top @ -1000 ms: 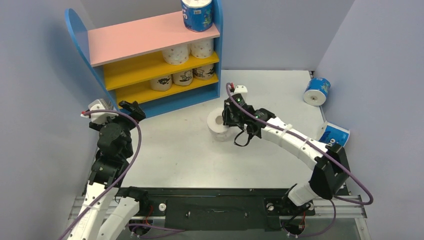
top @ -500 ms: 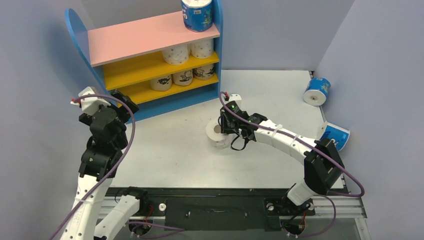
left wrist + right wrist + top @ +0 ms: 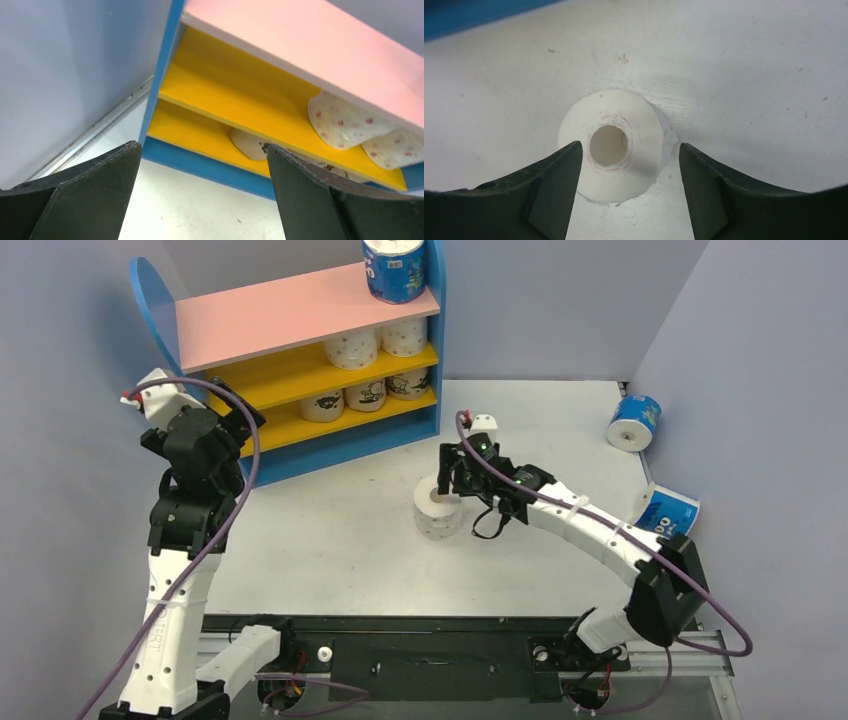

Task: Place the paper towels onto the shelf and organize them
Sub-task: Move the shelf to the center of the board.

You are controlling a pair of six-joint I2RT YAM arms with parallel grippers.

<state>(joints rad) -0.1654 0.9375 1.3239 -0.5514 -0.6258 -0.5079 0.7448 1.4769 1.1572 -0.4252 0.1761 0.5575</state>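
The shelf [image 3: 270, 315] stands at the back left. A blue-and-white paper towel [image 3: 394, 268] sits on its pink top. Two white dotted rolls [image 3: 352, 348] are on the upper yellow board and three tan cartoon rolls [image 3: 366, 394] on the lower. Another white dotted roll [image 3: 438, 512] stands upright on the table, core up. My right gripper [image 3: 450, 478] hovers over it, open; in the right wrist view the roll [image 3: 644, 125] lies between the spread fingers of the gripper [image 3: 630, 146]. My left gripper [image 3: 245, 425] is open and empty at the shelf's left front, with its jaws [image 3: 202, 147] facing the yellow boards [image 3: 240, 85].
Two blue-and-white rolls lie on the table at the right, one by the back corner [image 3: 634, 422] and one against the right wall [image 3: 668, 510]. Grey walls close in the left, back and right. The black arm-base rail [image 3: 430, 655] runs along the near edge.
The right gripper has opened and let go of the white dotted roll, which now stands on the table. The left arm has risen and swung left toward the shelf's left side.
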